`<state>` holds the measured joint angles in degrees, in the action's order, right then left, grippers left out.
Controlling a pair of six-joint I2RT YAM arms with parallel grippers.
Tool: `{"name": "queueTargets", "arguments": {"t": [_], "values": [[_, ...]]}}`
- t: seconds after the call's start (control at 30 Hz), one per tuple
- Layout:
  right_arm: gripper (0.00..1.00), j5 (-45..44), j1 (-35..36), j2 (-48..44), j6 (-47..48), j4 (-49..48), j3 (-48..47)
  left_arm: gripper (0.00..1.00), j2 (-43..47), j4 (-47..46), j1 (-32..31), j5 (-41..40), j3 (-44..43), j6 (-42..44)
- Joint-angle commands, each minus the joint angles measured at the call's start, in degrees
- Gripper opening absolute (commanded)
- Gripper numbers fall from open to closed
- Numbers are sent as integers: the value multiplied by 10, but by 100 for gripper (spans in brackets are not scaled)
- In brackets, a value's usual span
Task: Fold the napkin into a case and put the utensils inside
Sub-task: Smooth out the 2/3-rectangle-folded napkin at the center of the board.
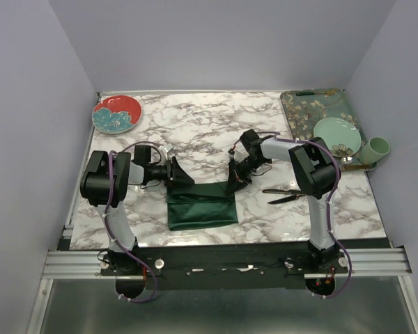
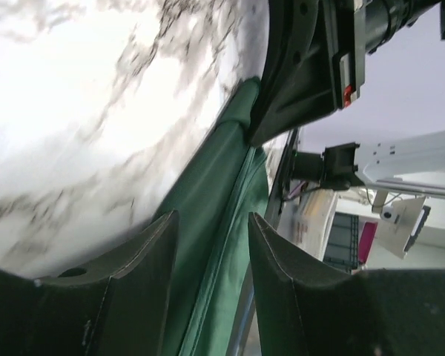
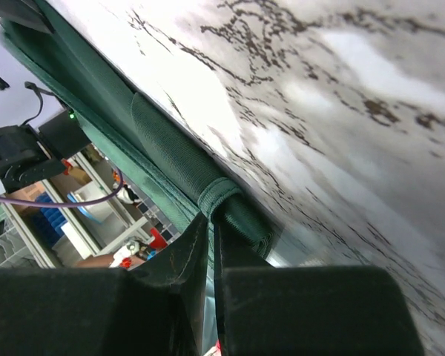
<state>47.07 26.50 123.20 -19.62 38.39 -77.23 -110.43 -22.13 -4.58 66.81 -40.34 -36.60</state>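
Note:
The dark green napkin point(image 1: 202, 207) lies folded into a flat rectangle on the marble table point(image 1: 209, 125), near the front middle. My left gripper point(image 1: 177, 178) hovers at its upper left corner. In the left wrist view that gripper point(image 2: 213, 216) is open, and the cloth's hemmed edge point(image 2: 208, 170) runs between and beyond the fingers without being pinched. At the upper right corner, my right gripper point(image 1: 235, 182) is shut on the napkin. Its jaws point(image 3: 211, 220) pinch the rolled hem point(image 3: 163, 141) there. The black utensils point(image 1: 285, 195) lie on the table to the right of the cloth, beside the right arm.
A red plate point(image 1: 116, 113) sits at the back left. A teal floral tray point(image 1: 320, 111) at the back right carries a pale green plate point(image 1: 336, 135), with a green cup point(image 1: 377, 148) beside it at the table's right edge.

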Motion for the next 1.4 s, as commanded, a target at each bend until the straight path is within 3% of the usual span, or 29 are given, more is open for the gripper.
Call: {"name": "queueTargets", "arguments": {"t": [0.0, 0.07, 0.13, 0.17, 0.33, 0.43, 0.57, 0.7, 0.87, 1.1, 1.37], "values": [[16, -153, -4, 32, 24, 2, 31, 52, 6, 313, 75, -15, -30, 250], [16, -153, -3, 31, 27, 3, 28, 52, 10, 424, 97, -20, -56, 345], [16, -149, -4, 28, 38, 2, 21, 52, 30, 436, 126, -32, -70, 354], [15, -149, -4, 27, 42, 1, 18, 52, 37, 475, 131, -39, -96, 400], [15, -135, -3, 11, 60, 3, 14, 49, 124, 564, 99, -135, -156, 540], [15, -135, -3, 4, 65, 3, 14, 46, 215, 572, 21, -213, -141, 637], [15, -135, -3, 7, 67, 4, 9, 49, 370, 476, -110, -364, -11, 723], [16, -139, -3, 15, 72, 9, -4, 52, 463, 433, -275, -451, 64, 754], [16, -145, -4, 13, 79, 12, -8, 54, 445, 409, -359, -498, 59, 709], [20, -158, 0, 8, 109, 19, -17, 57, 388, 481, -369, -462, 41, 790], [35, -174, 13, -14, 190, 34, -31, 56, 365, 510, -367, -455, 40, 780]]}}
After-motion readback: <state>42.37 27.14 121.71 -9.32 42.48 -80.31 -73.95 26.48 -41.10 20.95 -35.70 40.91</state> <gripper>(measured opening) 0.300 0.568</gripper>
